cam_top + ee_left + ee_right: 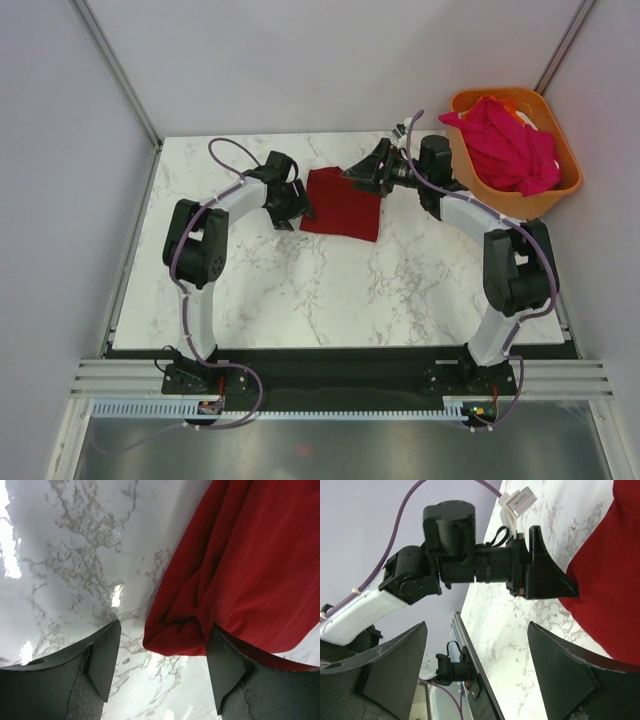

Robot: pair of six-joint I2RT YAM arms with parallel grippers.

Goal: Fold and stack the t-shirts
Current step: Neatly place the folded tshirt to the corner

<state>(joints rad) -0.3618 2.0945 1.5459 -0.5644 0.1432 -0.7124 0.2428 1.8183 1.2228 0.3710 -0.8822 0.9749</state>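
A dark crimson t-shirt (340, 204) lies folded into a small rectangle on the marble table (330, 290) at the back middle. My left gripper (297, 205) stands open at the shirt's left edge. In the left wrist view a bunched corner of the crimson t-shirt (240, 570) lies between the fingertips of the left gripper (162, 665), unpinched, against the right finger (225, 665). My right gripper (368, 170) hovers open over the shirt's back right corner. In its own view the right gripper (477, 670) holds nothing, with the crimson t-shirt (610, 580) off to the right. A magenta pink t-shirt (510, 145) is heaped in the tub.
An orange plastic tub (510, 202) stands at the table's back right corner, overhanging the edge. Pale walls enclose the table at the back and both sides. The left arm's wrist and black finger (545, 575) show close by in the right wrist view.
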